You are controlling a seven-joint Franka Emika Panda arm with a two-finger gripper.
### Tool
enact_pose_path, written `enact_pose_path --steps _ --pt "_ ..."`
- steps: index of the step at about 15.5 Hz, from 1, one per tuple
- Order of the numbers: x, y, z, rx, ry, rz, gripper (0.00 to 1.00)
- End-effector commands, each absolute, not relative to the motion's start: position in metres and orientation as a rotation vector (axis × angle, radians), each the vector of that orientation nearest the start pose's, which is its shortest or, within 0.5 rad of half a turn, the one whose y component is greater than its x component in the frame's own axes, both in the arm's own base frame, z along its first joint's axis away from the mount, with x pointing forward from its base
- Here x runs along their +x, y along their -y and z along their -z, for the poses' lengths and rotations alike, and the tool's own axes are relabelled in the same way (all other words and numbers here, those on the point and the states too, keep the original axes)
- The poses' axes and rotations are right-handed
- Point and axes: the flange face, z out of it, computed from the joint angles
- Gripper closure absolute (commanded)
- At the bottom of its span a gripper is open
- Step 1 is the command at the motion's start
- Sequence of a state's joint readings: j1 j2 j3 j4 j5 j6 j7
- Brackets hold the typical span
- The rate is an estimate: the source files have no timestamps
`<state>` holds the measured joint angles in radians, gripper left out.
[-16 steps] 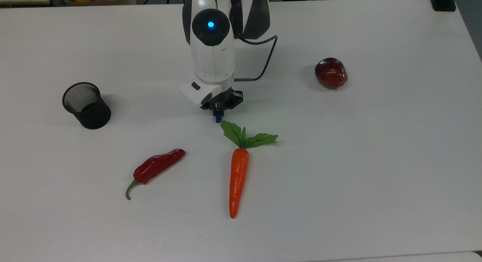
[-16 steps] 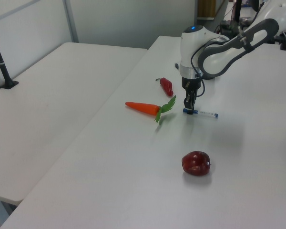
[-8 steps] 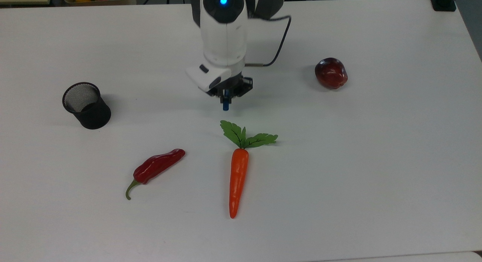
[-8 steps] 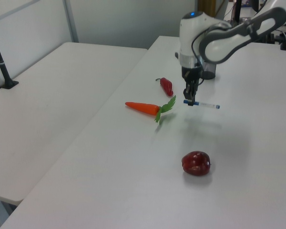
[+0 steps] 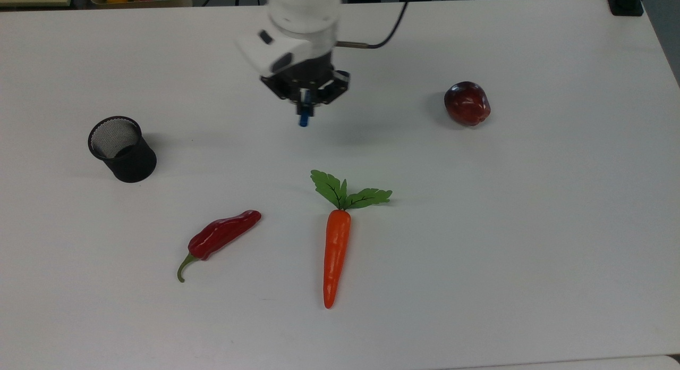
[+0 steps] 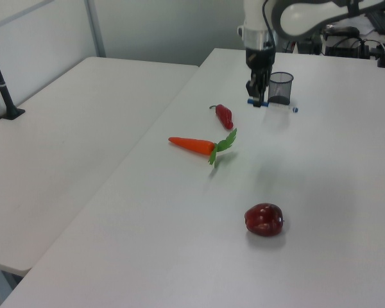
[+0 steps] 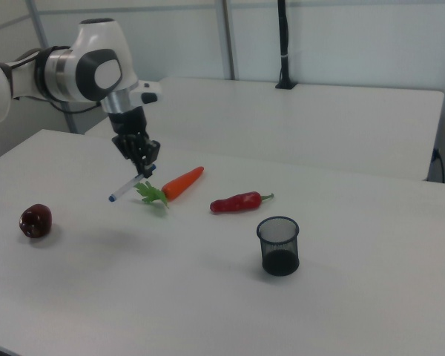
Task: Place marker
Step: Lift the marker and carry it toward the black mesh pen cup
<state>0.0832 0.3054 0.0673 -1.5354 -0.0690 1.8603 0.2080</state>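
So the pick-up looks done: going left to right in the top view, the mesh cup (image 5: 121,148) stands empty at nine o'clock, and the gripper (image 5: 305,100), closed on the marker (image 7: 127,186), hangs above the table (image 5: 531,226) near twelve; setting it down remains.

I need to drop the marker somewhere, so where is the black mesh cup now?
The black mesh cup stands at the top view's left, above the red chili pepper.
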Motion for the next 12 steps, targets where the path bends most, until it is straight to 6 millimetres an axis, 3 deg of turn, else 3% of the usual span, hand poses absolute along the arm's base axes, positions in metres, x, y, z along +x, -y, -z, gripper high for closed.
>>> enact_pose_path --steps 1,4,8,12 --pt "0.659 -0.019 -0.511 -3.214 -0.22 0.126 0.88" --pt "0.668 0.036 -0.521 -3.235 -0.321 0.277 0.88" --pt "0.68 0.106 -0.519 -3.257 -0.43 0.514 0.88" --pt "0.685 0.157 -0.505 -3.237 -0.513 0.748 0.88"
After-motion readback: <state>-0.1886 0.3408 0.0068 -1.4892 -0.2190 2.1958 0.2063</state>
